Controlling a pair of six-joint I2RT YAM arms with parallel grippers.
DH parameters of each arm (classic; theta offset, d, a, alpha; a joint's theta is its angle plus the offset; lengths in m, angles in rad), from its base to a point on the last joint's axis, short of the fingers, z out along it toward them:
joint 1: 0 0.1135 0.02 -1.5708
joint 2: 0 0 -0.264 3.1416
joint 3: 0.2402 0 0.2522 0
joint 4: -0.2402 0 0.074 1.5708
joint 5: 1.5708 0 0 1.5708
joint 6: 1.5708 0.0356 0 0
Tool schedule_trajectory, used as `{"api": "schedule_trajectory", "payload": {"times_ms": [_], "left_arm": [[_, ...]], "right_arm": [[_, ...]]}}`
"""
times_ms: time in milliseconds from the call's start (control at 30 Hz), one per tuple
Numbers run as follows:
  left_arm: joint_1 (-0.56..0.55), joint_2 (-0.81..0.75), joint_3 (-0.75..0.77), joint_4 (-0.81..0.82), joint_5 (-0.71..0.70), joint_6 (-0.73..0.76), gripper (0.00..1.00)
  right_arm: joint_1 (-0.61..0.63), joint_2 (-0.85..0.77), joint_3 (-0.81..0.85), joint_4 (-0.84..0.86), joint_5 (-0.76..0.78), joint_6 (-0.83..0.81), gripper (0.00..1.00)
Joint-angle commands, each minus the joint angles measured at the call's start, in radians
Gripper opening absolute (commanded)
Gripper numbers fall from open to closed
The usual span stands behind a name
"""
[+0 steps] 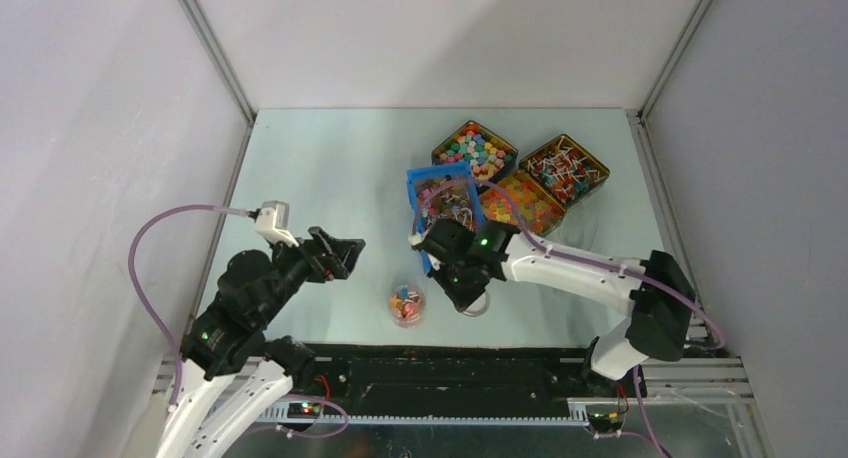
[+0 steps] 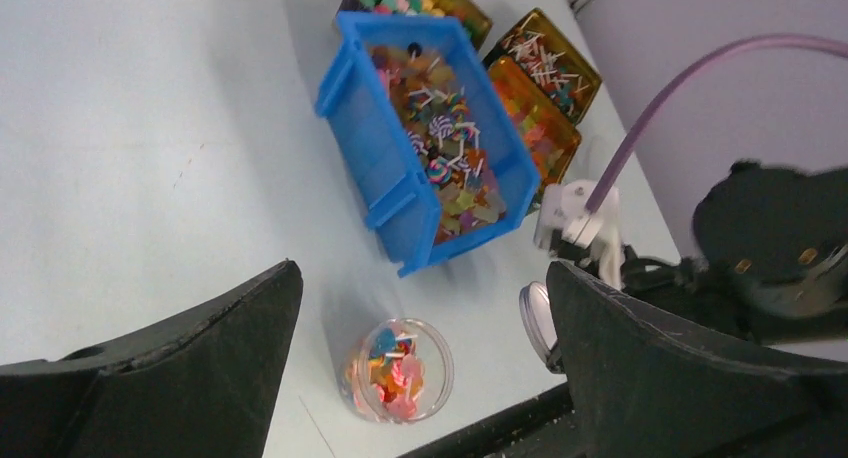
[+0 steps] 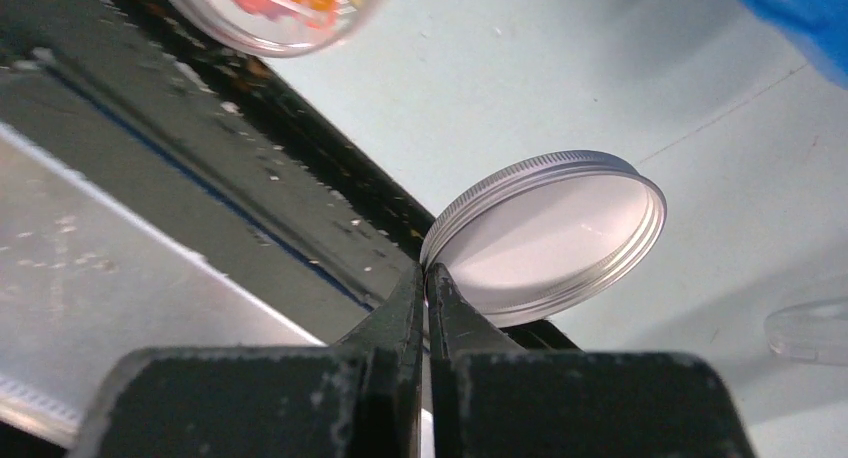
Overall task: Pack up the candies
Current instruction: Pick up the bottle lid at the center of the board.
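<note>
Right claw (image 3: 428, 276) pinched tight on rim of silver lid (image 3: 560, 243), lid tilted. Left claw (image 1: 340, 255) spread wide, empty, left side. Candies (image 1: 405, 300) in clear jar (image 1: 407, 316), near edge of desk (image 1: 330, 158), just left of lid.

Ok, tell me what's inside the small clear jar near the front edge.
The jar, its lid off, holds a heap of candies, orange, pink and red, with a blue piece. Those on top hide whatever lies beneath.

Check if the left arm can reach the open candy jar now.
Probably yes: left claw open, only bare table between it and the jar; right claw holds the lid aside.
</note>
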Motion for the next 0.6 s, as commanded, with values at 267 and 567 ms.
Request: {"api": "schedule_trajectory", "payload": {"times_ms": [267, 567], "left_arm": [[0.007, -0.088, -0.197, 0.414, 0.454, 0.197, 1.00], [0.004, 0.005, -0.335, 0.798, 0.787, 0.153, 1.00]], "right_arm": [[-0.222, -0.201, 0.108, 0.051, -0.578, 0.032, 0.00], [-0.365, -0.253, 0.107, 0.177, -0.818, 0.156, 0.00]]}}
